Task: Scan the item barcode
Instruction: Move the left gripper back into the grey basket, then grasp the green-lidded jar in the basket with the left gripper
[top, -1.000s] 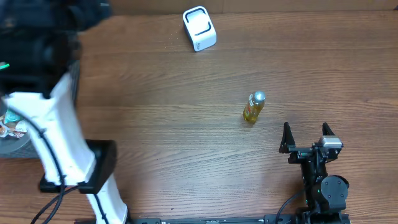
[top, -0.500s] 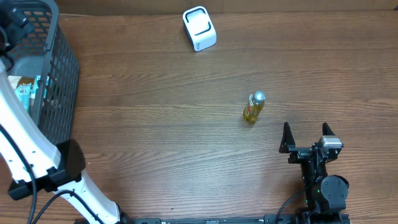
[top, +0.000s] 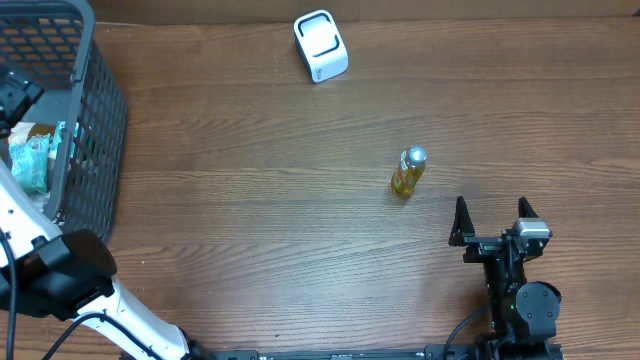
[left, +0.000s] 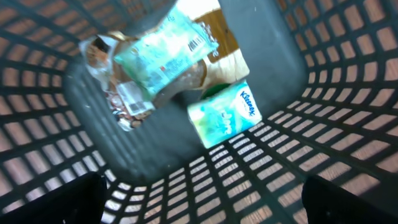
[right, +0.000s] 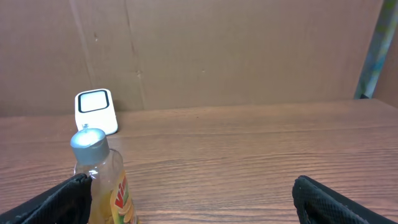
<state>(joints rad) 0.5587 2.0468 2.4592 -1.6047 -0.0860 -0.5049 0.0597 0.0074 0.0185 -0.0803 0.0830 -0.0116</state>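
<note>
Spread and empty, my left end effector (left: 199, 202) hangs over the basket (top: 100, 110), my right end effector (top: 492, 215) near the bottle (top: 408, 171); picking and scanning are not yet done.

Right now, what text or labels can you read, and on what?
"Kleenex": tissue pack in the basket.
"Vi": red letters on the bottle label, rest cut off.
Barcode on the teal packet: digits too blurred.
No text seen on the white scanner.
</note>
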